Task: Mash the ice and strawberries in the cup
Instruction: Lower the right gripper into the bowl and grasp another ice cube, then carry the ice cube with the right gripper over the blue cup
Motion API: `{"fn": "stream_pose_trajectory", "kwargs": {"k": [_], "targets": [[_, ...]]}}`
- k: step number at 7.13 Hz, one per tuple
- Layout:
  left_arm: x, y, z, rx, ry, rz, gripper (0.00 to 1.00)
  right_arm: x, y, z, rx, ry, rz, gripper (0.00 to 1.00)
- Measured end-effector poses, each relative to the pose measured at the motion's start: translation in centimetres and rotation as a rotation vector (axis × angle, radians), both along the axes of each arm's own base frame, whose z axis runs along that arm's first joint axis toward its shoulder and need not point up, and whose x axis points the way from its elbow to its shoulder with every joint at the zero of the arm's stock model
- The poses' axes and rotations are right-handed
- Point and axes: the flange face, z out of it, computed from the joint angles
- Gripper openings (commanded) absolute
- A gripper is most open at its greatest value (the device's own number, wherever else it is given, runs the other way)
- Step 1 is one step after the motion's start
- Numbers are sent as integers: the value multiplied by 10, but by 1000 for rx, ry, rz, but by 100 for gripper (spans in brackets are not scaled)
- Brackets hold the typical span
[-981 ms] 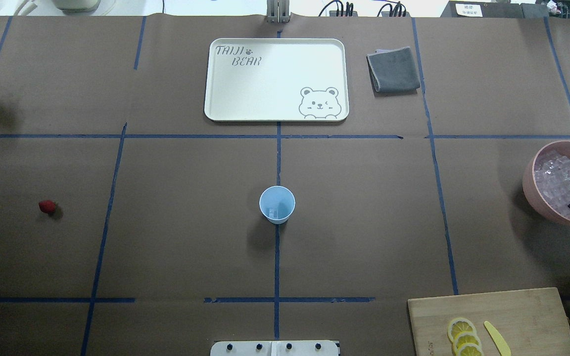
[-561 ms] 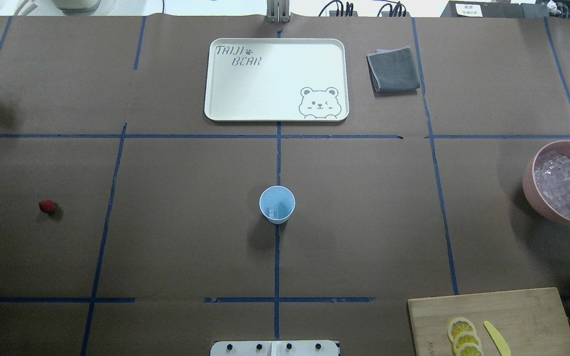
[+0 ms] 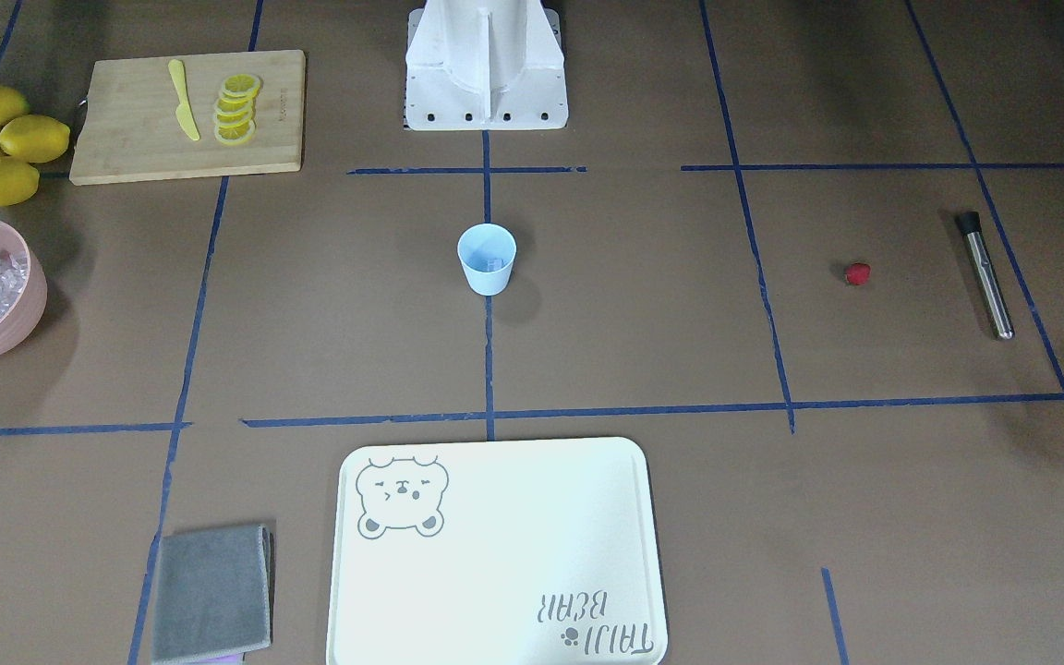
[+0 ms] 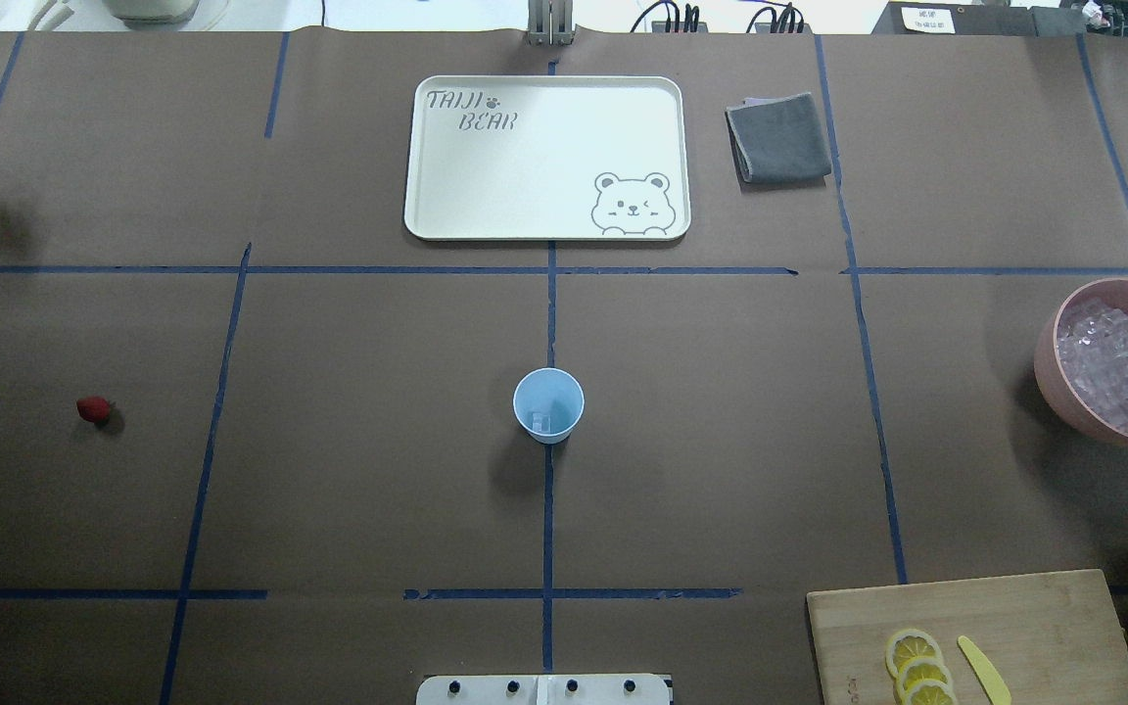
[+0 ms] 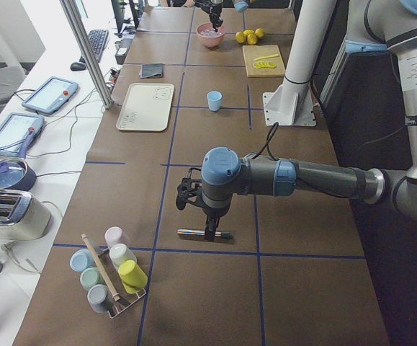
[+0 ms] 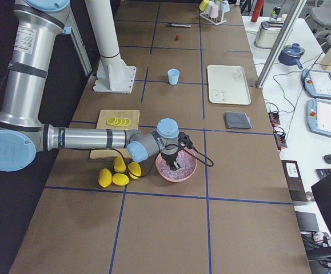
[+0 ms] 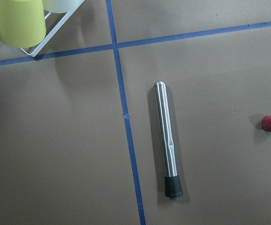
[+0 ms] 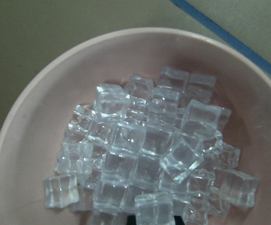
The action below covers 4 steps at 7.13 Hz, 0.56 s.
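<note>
Exterior right view: right gripper [image 6: 175, 163] low over the ice [image 8: 144, 154].

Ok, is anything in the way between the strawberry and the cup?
Nothing visible: only tape-lined brown paper lies between the strawberry and the cup. The metal muddler lies beyond the berry, away from that path.

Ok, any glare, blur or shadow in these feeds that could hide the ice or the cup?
Right wrist view: the ice in the pink bowl is in focus, with small highlights only. Overhead view: the tray looks bright and washed; the cup is clear, with a soft shadow beside it. Left wrist view: the metal rod is sharp, mildly shiny.
</note>
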Motion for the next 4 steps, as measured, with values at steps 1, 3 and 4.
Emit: {"fn": "stream_pose_trajectory", "kwargs": {"k": [1,3,4], "targets": [[0,0,0,0,0,0,100,7,-3,-15,-9,-3,26,2],[0,0,0,0,0,0,100,5,-16,-79,-77,-15,109,2],[0,0,0,0,0,0,100,-7,-29,-115,-124,-40,171,3]]}}
